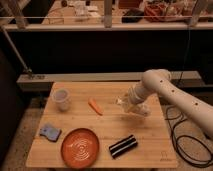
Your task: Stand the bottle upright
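A: Picking up a white arm (172,95) stretched in from the right, bent down over the wooden surface (150,134). Any read on the hand?

B: Got the hand (125,102) low above the right half of the surface, closed up tight, clamped on the bottle (140,110) by the look of it.

A: And the bottle itself?

B: Pale and whitish, tilted, not upright, held between the fingertips, with a shadow on the boards right beneath. Hard to say whether touching the wood or just clear of it.

A: Further left, seeing an orange carrot (95,106) lying near the hand but apart from it, and a translucent white cup (61,99) standing upright beyond that.

B: Along the front edge, spotting a blue sponge (50,132) at the left, a round orange plate (80,147) with swirled rings beside it, then a black-and-white striped block (123,145) lying at a slant, well below the hand.
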Available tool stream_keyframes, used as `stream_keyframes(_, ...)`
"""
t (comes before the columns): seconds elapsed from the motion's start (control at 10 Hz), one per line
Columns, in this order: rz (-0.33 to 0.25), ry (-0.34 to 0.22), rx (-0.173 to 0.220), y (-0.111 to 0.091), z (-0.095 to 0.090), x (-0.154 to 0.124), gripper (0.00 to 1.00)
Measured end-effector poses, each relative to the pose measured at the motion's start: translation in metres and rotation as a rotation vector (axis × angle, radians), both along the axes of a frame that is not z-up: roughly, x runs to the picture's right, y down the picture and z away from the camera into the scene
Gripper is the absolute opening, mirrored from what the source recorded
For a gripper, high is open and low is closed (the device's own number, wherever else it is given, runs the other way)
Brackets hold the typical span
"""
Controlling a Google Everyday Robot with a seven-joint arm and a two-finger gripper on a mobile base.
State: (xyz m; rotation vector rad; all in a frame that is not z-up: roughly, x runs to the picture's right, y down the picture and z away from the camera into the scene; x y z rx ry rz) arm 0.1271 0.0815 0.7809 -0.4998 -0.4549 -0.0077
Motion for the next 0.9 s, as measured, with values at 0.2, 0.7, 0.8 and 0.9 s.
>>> stream_keyframes(0.2,0.008,-0.033,0.006,-0.004,-0.004,-0.001,0.05)
stream_keyframes(0.7,0.027,-0.131,0.023,-0.017,-0.018,-0.002,0.05)
stream_keyframes(0.8,0.025,-0.153,0.028,-0.021,-0.021,-0.003,0.05)
stream_keyframes(0.9,0.025,-0.165,0.030,-0.023,-0.024,-0.006,0.05)
